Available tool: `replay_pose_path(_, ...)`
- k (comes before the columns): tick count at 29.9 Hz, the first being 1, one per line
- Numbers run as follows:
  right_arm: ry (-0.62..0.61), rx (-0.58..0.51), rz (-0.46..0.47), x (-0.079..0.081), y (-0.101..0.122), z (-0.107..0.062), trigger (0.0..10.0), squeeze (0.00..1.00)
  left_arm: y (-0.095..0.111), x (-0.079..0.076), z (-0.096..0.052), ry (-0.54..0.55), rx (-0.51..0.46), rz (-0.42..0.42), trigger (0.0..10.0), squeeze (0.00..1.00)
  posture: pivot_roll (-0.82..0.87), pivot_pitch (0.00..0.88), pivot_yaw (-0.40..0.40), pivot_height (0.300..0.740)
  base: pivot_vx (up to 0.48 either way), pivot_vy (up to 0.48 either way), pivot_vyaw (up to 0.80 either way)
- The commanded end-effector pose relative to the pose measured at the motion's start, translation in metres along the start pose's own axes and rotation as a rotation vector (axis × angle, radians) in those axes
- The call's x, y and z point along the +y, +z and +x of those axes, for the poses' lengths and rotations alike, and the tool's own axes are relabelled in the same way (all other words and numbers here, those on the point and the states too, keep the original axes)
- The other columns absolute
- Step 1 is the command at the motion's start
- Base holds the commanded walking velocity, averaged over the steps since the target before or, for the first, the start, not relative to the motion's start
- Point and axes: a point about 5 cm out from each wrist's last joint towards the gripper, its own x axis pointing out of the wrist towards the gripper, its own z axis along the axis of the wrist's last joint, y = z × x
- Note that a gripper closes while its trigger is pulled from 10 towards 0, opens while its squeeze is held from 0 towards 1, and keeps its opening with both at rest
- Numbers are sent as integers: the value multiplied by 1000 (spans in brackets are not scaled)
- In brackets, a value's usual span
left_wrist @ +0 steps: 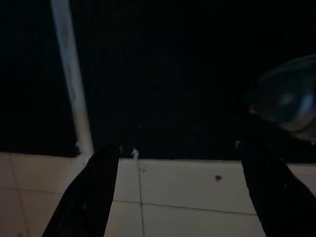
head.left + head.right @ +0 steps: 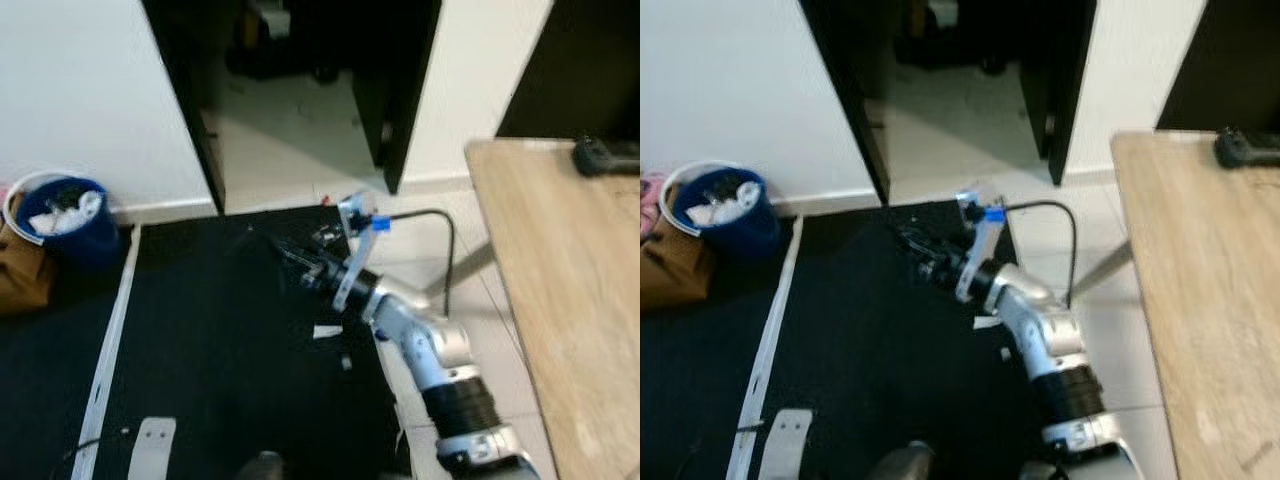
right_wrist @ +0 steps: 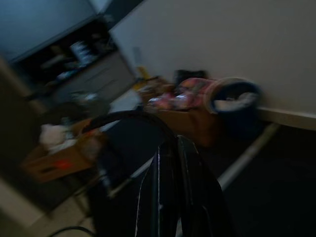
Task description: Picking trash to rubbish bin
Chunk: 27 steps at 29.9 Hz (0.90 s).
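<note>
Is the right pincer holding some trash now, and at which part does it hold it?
Yes, by one end. The right pincer has its fingers pressed together over the black mat, and a thin black curved strip shows between them. The left pincer is open and holds nothing.

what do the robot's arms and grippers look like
The right arm is silver metal with a ribbed black sleeve near its base, a black cable looping above it and a small blue tag at the wrist. The right gripper and left gripper each have two long black fingers.
</note>
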Motion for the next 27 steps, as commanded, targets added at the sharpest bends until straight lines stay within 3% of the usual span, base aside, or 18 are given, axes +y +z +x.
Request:
replay_pose_path(1,-8,8,-7,-2,-2,-4,10000,0,-4,-1,-1,-8,11,-9,10000,0,35,95,41,740,0,0,725)
replay_pose_path(27,5,15,-13,-1,-4,-3,10000,0,0,-13,1,-32,1,-1,10000,0,37,95,40,740,0,0,725)
